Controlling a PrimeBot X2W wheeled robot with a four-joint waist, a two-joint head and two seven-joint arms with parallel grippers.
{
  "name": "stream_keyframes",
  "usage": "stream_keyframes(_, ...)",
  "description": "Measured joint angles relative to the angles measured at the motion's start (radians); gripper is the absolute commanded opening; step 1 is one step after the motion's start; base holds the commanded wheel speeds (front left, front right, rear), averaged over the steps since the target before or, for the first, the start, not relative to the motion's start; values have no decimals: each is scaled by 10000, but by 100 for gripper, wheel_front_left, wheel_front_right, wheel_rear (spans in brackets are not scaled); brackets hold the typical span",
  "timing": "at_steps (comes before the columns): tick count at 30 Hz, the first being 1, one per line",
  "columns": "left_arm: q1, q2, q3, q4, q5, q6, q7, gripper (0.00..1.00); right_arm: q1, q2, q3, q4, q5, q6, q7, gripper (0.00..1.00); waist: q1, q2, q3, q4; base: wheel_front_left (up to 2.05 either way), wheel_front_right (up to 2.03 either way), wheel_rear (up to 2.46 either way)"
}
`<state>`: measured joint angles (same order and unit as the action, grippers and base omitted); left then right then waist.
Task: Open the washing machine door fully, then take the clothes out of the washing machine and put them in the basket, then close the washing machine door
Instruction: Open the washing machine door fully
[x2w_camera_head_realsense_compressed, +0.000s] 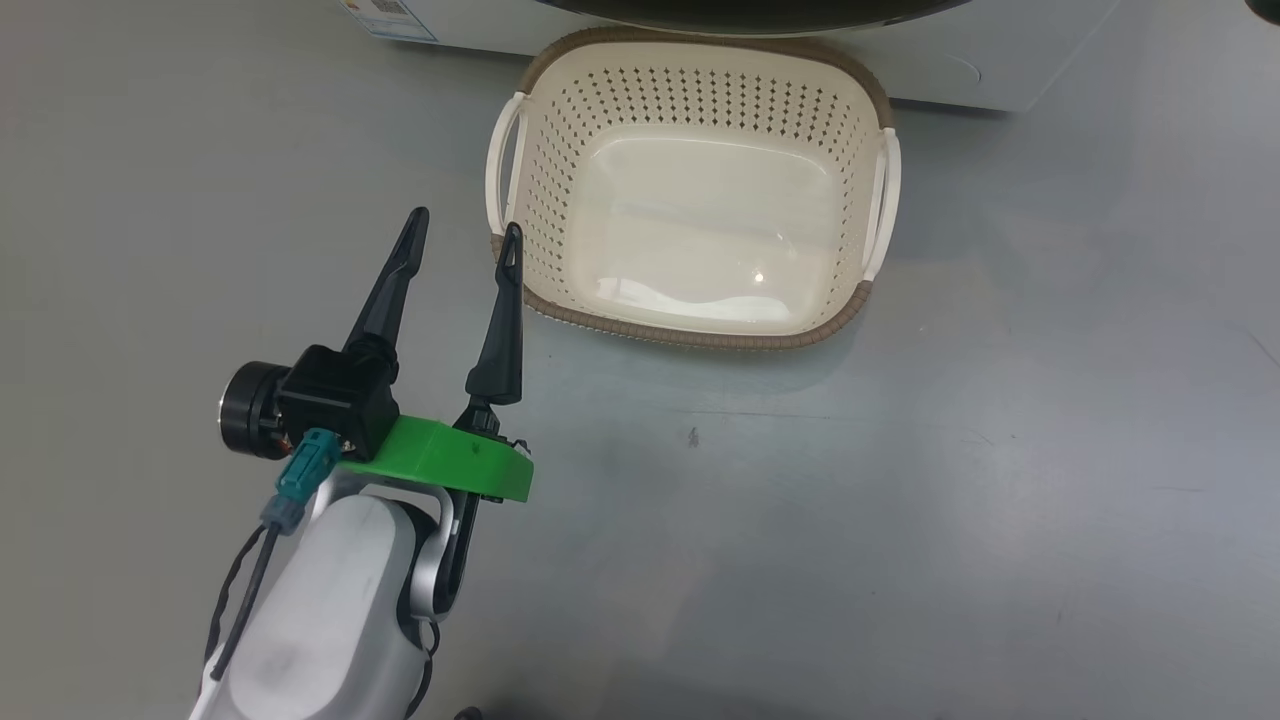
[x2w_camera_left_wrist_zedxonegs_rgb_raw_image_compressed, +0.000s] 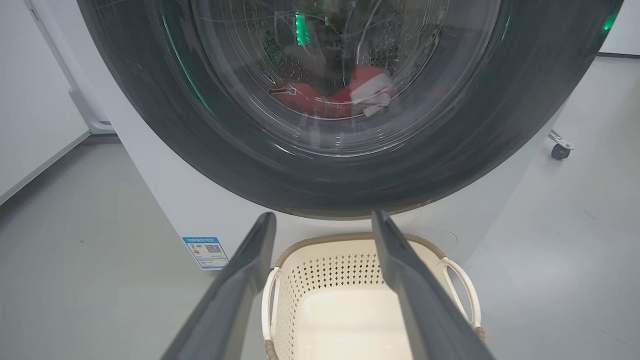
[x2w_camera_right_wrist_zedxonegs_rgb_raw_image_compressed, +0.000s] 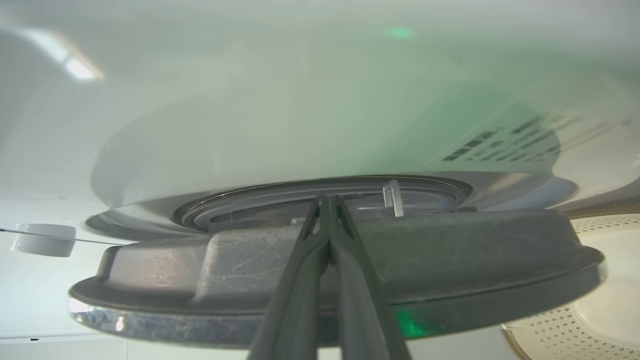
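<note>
- My left claw (x2w_camera_head_realsense_compressed: 465, 228) is released, its 2 dark fingers spread wide with nothing between them.
- It hangs over the grey floor (x2w_camera_head_realsense_compressed: 900, 500), near the left front corner of the basket (x2w_camera_head_realsense_compressed: 560, 180).
- The basket stands on the floor right at the foot of the washing machine (x2w_camera_left_wrist_zedxonegs_rgb_raw_image_compressed: 165, 200), below the door (x2w_camera_left_wrist_zedxonegs_rgb_raw_image_compressed: 200, 135). Its cream bottom shows bare.
- From my left wrist, I look between my 2 fingers straight at the door's wide black rim and glass window.
- The clothes (x2w_camera_left_wrist_zedxonegs_rgb_raw_image_compressed: 310, 100) lie inside the drum, a red heap with a bit of white, seen through the glass.
- A blue label (x2w_camera_left_wrist_zedxonegs_rgb_raw_image_compressed: 206, 251) sits low on the machine's white front, left of the basket.
- My right claw (x2w_camera_right_wrist_zedxonegs_rgb_raw_image_compressed: 327, 200) is clenched, its 2 fingers pressed flat together with nothing I can see between them.
- Its tips point at the grey inner side of the door, close to the ring around the drum mouth; I cannot tell whether they touch.
- From my right wrist, the door's shiny edge stands off the machine's front.
</note>
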<state>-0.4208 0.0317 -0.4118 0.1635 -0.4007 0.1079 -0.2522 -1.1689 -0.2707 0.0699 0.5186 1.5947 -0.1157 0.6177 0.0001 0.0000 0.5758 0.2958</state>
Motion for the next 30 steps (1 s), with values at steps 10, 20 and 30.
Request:
stream_keyframes(10, -1, -4, -2, -13, -100, 2, 0, 100, -15, -82, 44, 234, 249, 17, 564, 0, 0, 0, -21, -55, 0, 0, 0)
stream_keyframes(20, -1, -10, 222, 0, -92, 12, 0, 100, 53, 46, 35, 499, 725, 265, 1175, 0, 0, 0, -86, -288, 0, 0, 0)
stream_keyframes(30, -2, -21, 336, 98, 56, 12, 0, 100, 401, 242, 192, 548, 953, 617, 1772, 0, 0, 0, -326, -568, 0, 0, 0)
